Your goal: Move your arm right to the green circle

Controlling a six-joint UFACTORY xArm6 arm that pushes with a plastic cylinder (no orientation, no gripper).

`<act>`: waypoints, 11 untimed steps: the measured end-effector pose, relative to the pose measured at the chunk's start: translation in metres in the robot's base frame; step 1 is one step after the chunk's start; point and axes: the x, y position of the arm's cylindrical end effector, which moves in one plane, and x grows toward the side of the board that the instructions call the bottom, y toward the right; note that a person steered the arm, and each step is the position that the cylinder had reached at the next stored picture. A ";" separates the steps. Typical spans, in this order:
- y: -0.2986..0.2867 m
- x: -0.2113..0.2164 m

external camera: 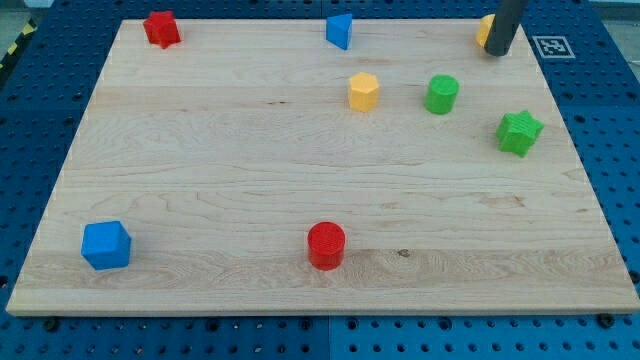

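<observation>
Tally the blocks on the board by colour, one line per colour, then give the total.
Red: 2, the red star and the red cylinder.
Blue: 2, the blue triangle and the blue cube.
Green: 2, the green cylinder and the green star.
Yellow: 2, the yellow hexagon and a yellow block half hidden behind my tip.
Total: 8

Pale wood board [250, 180] carries red star [161, 28], blue cube [106, 245], green cylinder [442, 94] and yellow hexagon [364, 91].
</observation>
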 end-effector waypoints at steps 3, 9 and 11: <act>-0.032 0.039; -0.036 0.097; -0.035 0.097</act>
